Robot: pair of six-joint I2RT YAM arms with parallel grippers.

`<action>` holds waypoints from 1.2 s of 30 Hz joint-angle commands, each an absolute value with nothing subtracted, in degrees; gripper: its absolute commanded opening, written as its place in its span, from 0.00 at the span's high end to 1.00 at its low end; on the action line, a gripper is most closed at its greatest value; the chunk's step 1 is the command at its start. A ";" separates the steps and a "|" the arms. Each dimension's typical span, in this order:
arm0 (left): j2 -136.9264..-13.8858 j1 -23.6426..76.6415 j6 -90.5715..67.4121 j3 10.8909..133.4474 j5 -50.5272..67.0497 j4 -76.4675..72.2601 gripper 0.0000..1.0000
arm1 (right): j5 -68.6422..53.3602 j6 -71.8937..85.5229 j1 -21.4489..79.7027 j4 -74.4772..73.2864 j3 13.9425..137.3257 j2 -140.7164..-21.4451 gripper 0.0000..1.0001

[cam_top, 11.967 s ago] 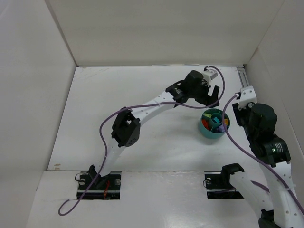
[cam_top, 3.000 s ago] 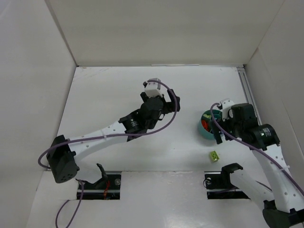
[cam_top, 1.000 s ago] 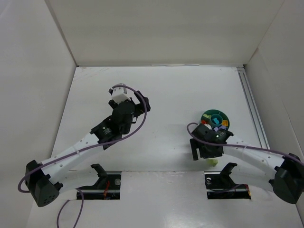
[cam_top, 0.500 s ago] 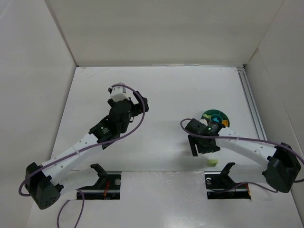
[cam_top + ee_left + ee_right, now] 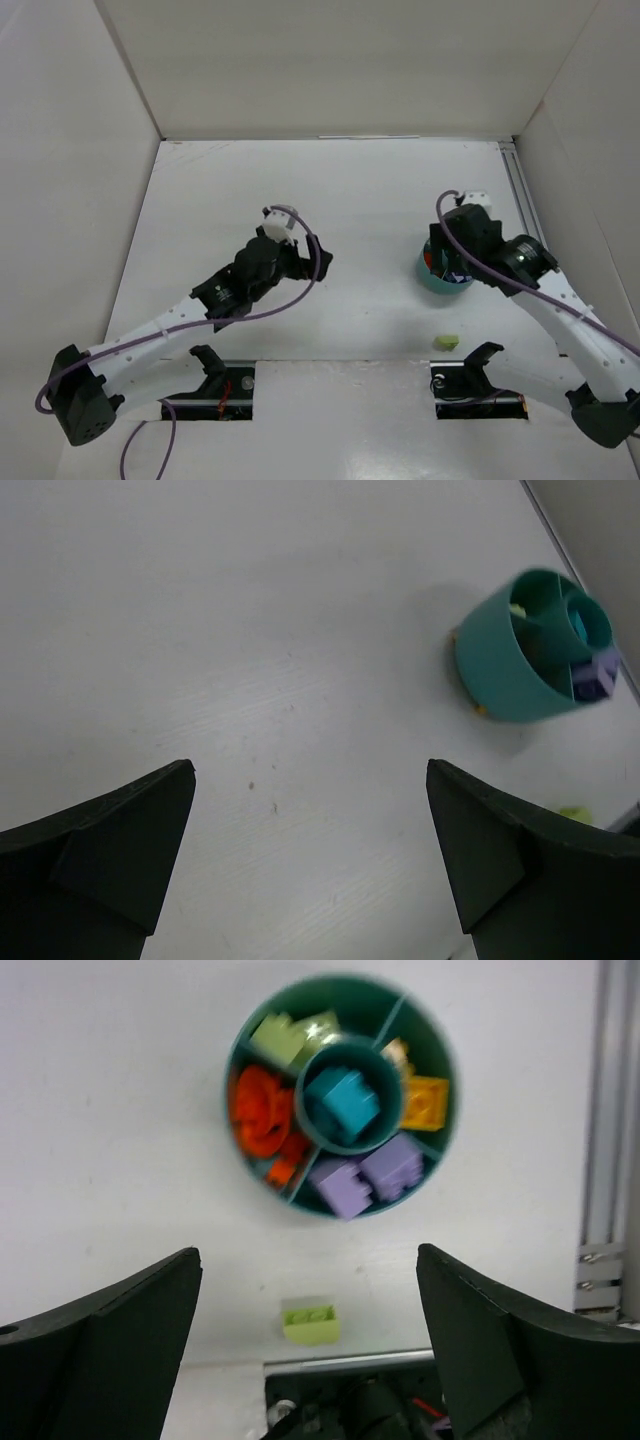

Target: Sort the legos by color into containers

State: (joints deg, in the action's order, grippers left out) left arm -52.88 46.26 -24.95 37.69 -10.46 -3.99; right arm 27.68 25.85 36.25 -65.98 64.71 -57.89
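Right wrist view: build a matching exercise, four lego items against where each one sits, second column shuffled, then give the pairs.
Column one
1. teal brick
2. orange-red pieces
3. purple bricks
4. loose pale green brick

Column two
A. on the table, outside the bowl
B. compartment at the picture's left
C. central cup
D. compartment at the picture's lower right

Pairs: 1-C, 2-B, 3-D, 4-A

Smooth teal plastic bowl (image 5: 500,665), glossy plastic legos (image 5: 342,1100), matt white table (image 5: 250,630), metal rail (image 5: 608,1110)
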 commanded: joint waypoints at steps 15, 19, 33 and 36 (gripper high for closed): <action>-91.65 82.79 -1.68 57.12 2.19 -17.75 0.13 | 22.68 -2.81 12.04 -51.59 74.71 -53.88 0.01; -98.07 84.37 -0.35 60.81 -0.34 -21.52 0.25 | 20.48 -4.04 11.43 -50.54 73.57 -53.35 0.01; -114.43 84.90 2.20 74.96 -3.34 -20.05 0.34 | 20.48 -7.47 11.43 -49.48 74.09 -52.29 0.01; -116.02 84.90 3.25 76.20 -3.34 -20.04 0.36 | 19.96 -7.47 11.43 -49.48 74.09 -52.29 0.01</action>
State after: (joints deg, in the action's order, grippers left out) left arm -116.20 84.60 1.32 73.43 -4.12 -19.03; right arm 20.08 -6.66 11.97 -52.21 73.12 -53.08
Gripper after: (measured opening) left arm 0.643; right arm 0.992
